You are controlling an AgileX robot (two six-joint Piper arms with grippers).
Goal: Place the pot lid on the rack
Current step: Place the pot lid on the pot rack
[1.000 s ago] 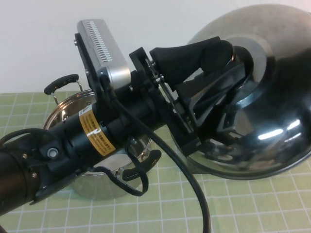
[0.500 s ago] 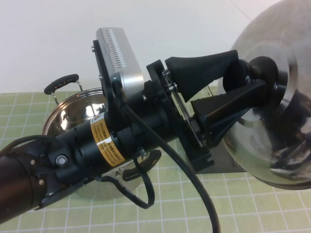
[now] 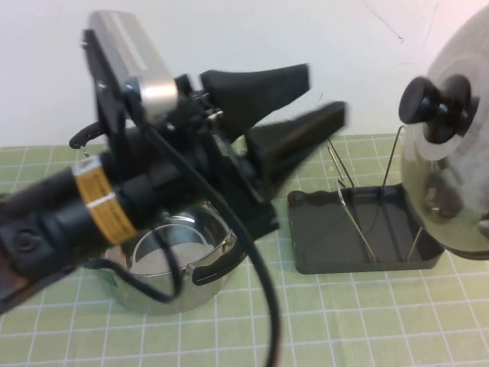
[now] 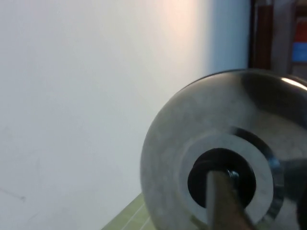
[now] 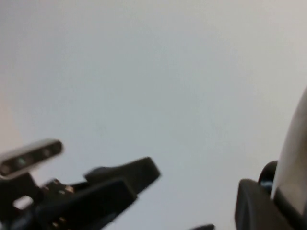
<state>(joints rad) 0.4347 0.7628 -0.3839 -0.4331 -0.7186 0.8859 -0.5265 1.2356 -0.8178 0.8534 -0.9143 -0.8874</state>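
The pot lid [image 3: 452,164] hangs upright in the air at the far right, above the right end of the rack [image 3: 359,233]. Its black knob [image 3: 434,96] faces my left gripper. My left gripper [image 3: 325,95] is open and empty, a short way left of the knob and above the rack's left part. The left wrist view shows the lid [image 4: 192,139] face-on with its knob [image 4: 218,175]. My right gripper [image 5: 277,203] shows only in its wrist view, with a black finger [image 5: 256,206] against the lid's rim [image 5: 293,153]. It is out of the high view.
The deep steel pot [image 3: 172,264] with black handles stands on the green checked mat, left of the rack and under my left arm. The rack's wire loops [image 3: 348,191] rise just below the left gripper. A white wall is behind.
My left gripper has let go of the knob and drawn back to the left. The lid has shifted right and turned upright, uncovering the rack.
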